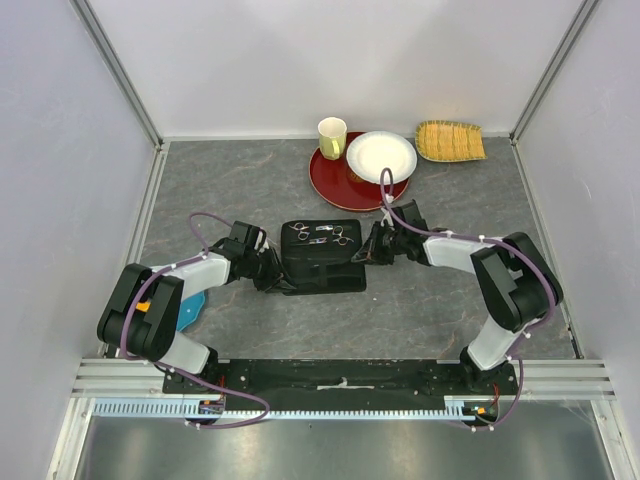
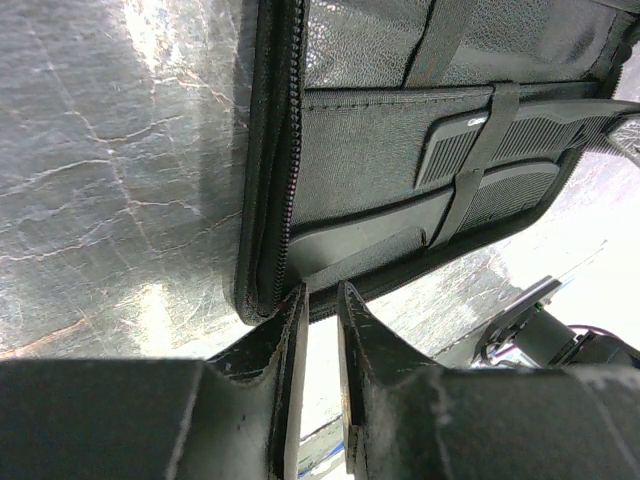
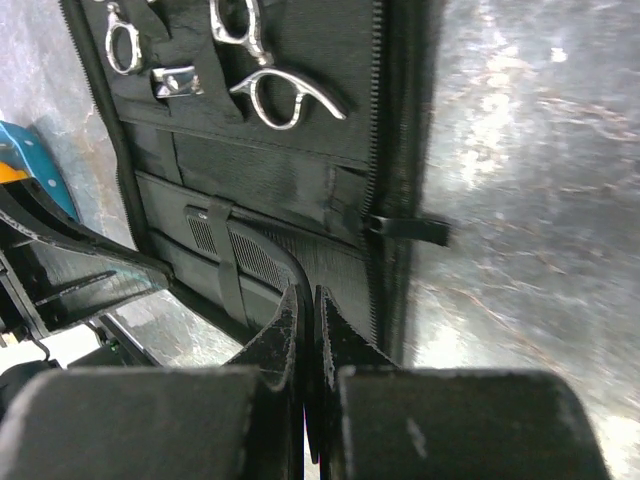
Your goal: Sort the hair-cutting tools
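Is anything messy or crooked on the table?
Only a little. The white plate sits off-centre on the red tray and pokes past its right edge. The scissors are tucked neatly into the open case, but one comb still sticks up from its strap.

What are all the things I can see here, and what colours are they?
case: one, black, open, mid-table
scissors: two, silver, case's far half
combs: two, black, strapped in case's near half
tray: one, red, far side
plate: one, white, on the tray
cup: one, pale yellow, tray's far left edge
basket: one, yellow, woven, far right
blue thing: one, table's near left
table: one, grey
left gripper: one, black, case's near left corner
right gripper: one, black, shut, case's right side
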### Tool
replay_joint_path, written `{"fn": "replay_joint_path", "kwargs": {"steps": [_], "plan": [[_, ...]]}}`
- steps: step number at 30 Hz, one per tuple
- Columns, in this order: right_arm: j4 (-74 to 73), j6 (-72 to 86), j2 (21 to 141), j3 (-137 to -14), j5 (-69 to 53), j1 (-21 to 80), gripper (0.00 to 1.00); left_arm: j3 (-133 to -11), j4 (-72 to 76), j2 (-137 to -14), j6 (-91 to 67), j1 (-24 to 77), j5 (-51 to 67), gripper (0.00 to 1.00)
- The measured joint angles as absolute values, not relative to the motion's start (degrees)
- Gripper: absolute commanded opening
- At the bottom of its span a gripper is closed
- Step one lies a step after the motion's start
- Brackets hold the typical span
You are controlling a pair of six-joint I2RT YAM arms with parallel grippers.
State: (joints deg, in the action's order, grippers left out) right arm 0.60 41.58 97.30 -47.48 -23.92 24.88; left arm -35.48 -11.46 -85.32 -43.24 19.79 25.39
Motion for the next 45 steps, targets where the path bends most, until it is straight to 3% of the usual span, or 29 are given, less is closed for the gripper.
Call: {"fn": "replay_joint_path", "kwargs": {"steps": [22, 26, 30, 38, 45], "plan": [[15.18, 55.66, 102.61, -45.25, -18.96, 33.87, 0.01, -35.22, -11.88, -84.68, -43.2, 19.79, 24.4, 0.19], [15.18, 56.29, 102.74, -45.23, -18.37, 34.0, 0.41, -35.22, -11.88, -84.68, -43.2, 19.79, 24.36, 0.19], [13.85, 56.6, 101.73, -45.95, -17.12, 34.59, 0.6, -35.22, -11.94, -84.68, -43.18, 19.79, 24.25, 0.19], [4.16, 54.54, 97.12, -47.29, -11.25, 35.35, 0.69, -35.24, -12.53, -83.99, -43.18, 19.79, 24.03, 0.2], [-2.76, 52.42, 94.56, -47.9, -7.79, 35.16, 0.65, -35.4, -13.19, -83.94, -43.18, 19.79, 23.92, 0.2]]}}
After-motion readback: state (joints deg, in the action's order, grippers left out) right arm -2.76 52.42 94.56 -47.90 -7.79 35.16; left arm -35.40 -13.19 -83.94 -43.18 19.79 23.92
